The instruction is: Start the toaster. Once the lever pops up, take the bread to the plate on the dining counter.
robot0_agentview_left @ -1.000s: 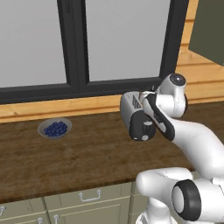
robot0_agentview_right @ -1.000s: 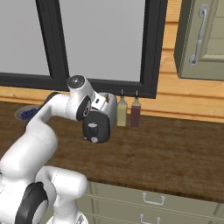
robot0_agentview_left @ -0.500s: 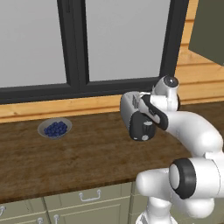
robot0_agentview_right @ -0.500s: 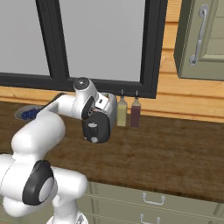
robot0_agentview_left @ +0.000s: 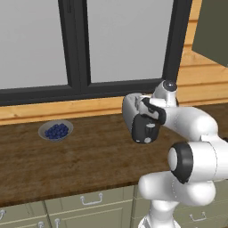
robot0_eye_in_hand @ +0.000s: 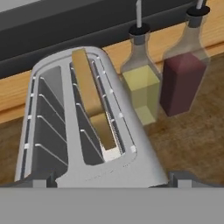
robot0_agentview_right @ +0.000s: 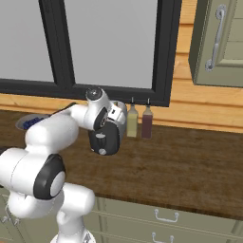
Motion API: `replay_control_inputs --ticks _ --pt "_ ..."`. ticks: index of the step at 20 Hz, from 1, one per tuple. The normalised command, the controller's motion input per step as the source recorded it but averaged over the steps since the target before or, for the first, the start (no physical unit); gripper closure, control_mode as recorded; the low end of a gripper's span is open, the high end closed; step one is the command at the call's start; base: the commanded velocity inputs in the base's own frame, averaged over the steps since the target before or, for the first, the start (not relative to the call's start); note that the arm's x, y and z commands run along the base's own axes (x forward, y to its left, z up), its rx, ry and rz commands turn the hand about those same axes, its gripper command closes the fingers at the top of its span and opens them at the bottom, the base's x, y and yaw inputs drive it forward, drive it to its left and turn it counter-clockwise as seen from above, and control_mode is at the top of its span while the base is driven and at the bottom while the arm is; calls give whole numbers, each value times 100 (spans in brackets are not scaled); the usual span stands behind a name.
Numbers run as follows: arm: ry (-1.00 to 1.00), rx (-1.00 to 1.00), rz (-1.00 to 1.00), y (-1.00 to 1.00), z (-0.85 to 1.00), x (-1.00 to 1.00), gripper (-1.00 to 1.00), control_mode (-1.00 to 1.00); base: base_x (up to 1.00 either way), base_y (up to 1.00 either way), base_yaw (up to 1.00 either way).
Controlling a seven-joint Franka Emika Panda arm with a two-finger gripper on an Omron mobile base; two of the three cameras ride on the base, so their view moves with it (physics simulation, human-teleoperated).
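Spread wide, the claw (robot0_eye_in_hand: 112, 179) hung just above the toaster (robot0_eye_in_hand: 83, 127), its 2 tips at either side of the near end, gripping nothing. Bread (robot0_eye_in_hand: 92, 103) stood on edge in the slot nearer 2 bottles (robot0_eye_in_hand: 159, 78) by the wall. On the worktop (robot0_agentview_left: 80, 156), well off to the left, sat a bowl of blueberries (robot0_agentview_left: 56, 130).

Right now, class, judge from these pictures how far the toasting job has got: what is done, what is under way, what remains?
Done: the bread sits in a slot of the toaster. In hand: the open gripper hovers above the toaster's end, holding nothing. Left: press the lever, wait, carry the bread to the plate.
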Motion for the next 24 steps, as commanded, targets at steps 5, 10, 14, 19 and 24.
replay_control_inputs --ticks 5,10,14,19,24 --pt "0 2 0 -13 -18 36 -100 -100 0 0 0" --pt "0 2 0 -7 -21 27 -100 -100 0 0 0" --pt "0 2 0 0 -25 15 -100 -100 0 0 0" --pt "-1 4 1 4 -20 1 -100 -100 0 0 0" --pt "-1 2 1 8 -16 8 -100 -100 0 0 0"
